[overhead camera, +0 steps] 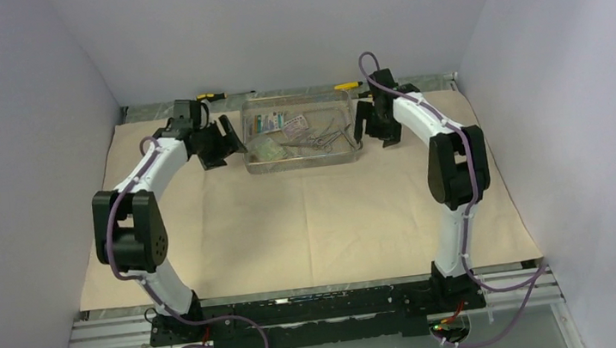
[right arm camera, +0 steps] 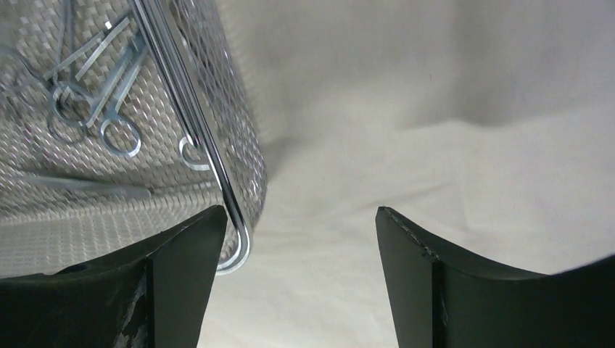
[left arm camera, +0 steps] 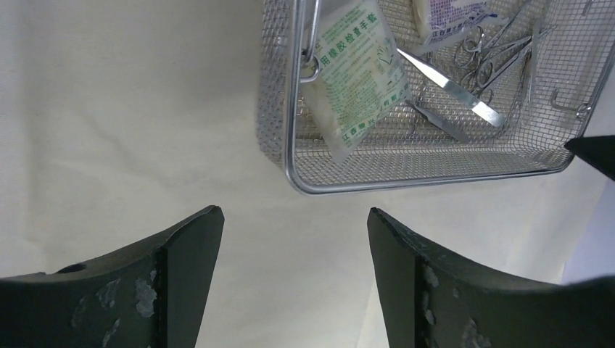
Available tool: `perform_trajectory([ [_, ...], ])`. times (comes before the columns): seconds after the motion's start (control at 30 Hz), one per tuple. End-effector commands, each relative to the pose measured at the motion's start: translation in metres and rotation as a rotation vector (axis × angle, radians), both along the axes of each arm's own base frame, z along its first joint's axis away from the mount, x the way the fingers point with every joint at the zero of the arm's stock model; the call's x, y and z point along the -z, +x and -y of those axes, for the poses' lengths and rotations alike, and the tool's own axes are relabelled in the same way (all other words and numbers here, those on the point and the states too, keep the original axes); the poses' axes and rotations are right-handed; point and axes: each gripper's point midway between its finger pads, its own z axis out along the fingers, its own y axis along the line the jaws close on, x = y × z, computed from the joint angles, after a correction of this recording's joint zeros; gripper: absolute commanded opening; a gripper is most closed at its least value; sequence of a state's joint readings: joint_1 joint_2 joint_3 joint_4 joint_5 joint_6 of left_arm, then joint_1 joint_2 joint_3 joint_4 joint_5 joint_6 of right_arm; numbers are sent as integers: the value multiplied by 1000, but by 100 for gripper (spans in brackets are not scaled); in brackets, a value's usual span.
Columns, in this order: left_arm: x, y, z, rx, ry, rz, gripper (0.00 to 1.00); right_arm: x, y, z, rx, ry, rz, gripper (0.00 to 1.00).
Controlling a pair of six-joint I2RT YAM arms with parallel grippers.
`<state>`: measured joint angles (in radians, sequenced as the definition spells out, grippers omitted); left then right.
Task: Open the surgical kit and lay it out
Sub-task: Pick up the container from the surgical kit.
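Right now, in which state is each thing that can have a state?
wrap cloth: opened, spread flat.
wire-mesh tray: uncovered, upright on the cloth.
clamps: lying loose in the tray.
tweezers: lying loose in the tray.
green-printed packet: lying in the tray.
left gripper: open, empty.
right gripper: open, empty.

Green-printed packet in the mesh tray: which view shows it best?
Left wrist: the green-printed packet sits large and close, print sharp, inside the mesh tray. The top view shows only a small pale patch; the right wrist view misses it.
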<state>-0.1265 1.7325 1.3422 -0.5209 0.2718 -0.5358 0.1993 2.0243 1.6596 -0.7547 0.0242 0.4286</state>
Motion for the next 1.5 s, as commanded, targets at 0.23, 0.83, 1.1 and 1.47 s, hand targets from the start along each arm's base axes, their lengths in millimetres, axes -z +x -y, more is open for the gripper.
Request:
perform_trajectory([
  [0.23, 20, 19, 23, -37, 83, -33, 64, -15, -1, -8, -13, -119, 87, 66],
  [0.83, 52, 30, 25, -58, 157, -96, 23, 1, 17, -22, -4, -152, 103, 19],
  [1.1, 24, 43, 31, -20, 159, -12, 0, -37, 26, -14, 37, -178, 197, 0],
  [1.47, -55, 58, 101, 39, 39, 222, 0, -118, 40, 85, 294, -382, 390, 0],
])
